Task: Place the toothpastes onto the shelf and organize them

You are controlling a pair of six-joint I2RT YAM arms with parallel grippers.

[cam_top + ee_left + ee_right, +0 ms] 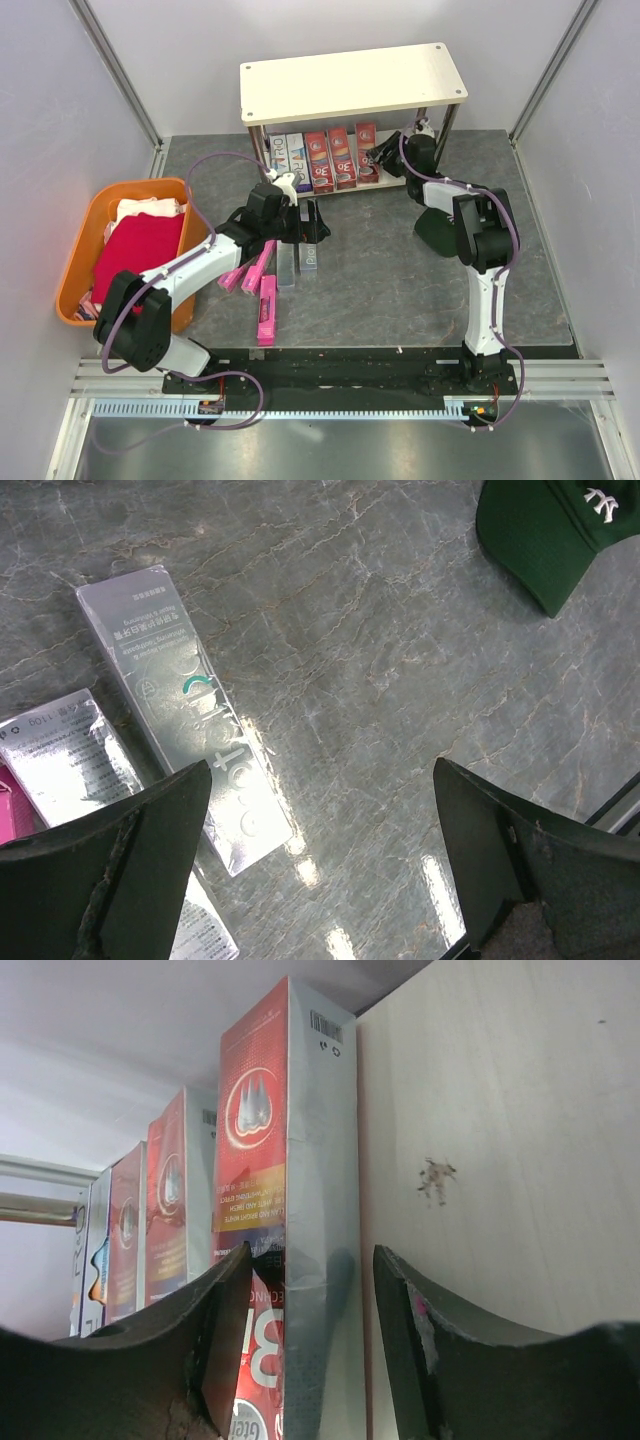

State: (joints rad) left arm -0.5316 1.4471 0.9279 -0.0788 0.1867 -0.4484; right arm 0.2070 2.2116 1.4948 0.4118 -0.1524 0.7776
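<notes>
**Right arm at the shelf, left arm over the silver boxes**

Your right gripper is in at the lower board of the shelf, at the right end of the row. Five boxes stand there: two navy-white boxes on the left and three red boxes to their right. In the wrist view the fingers are parted around the end red box. A sliver of board shows between it and the right-hand finger, so there is no squeeze to see.

Your left gripper hangs over the middle of the table, its fingers spread wide with nothing between them. Right under it, two silver boxes lie flat, side by side. Three pink boxes lie flat just left of those, and nearer.

A green cap sits on the right, partly under your right arm. The orange basket is on the left, with a red cloth in it.
</notes>
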